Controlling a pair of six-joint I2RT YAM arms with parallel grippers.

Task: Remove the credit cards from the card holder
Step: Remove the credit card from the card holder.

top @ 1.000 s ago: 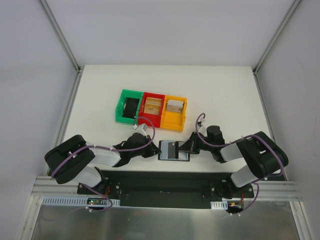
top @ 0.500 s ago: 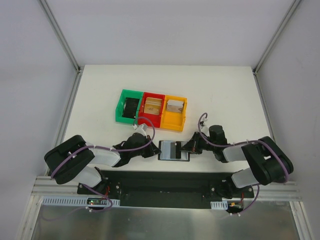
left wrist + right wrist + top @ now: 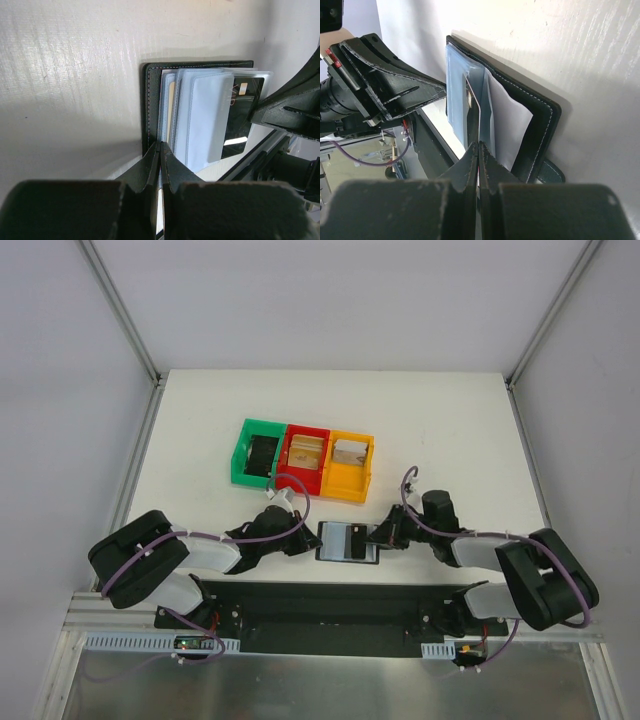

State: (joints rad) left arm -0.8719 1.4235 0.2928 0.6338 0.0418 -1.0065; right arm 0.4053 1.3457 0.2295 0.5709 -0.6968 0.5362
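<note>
The card holder (image 3: 340,543) lies open on the table near the front edge, a black wallet with grey-blue inner sleeves (image 3: 200,115). My left gripper (image 3: 308,540) is shut on its left edge (image 3: 160,144). My right gripper (image 3: 372,537) is shut on the edge of a credit card (image 3: 472,107). This card looks dark with a gold chip (image 3: 243,89) and sticks partly out of the sleeves to the right. A tan-gold card edge (image 3: 171,100) shows inside a sleeve. The black wallet cover (image 3: 540,125) lies flat on the table.
Three joined bins stand behind the wallet: green (image 3: 240,455), red (image 3: 288,452) and orange (image 3: 332,466). The green bin holds a dark item. The red and orange bins hold tan items. The table's front edge and the arms' rail lie just below the wallet.
The dark card has slid to the right, further out of the sleeves, with my right gripper. My right elbow has swung right. The left arm has held still.
</note>
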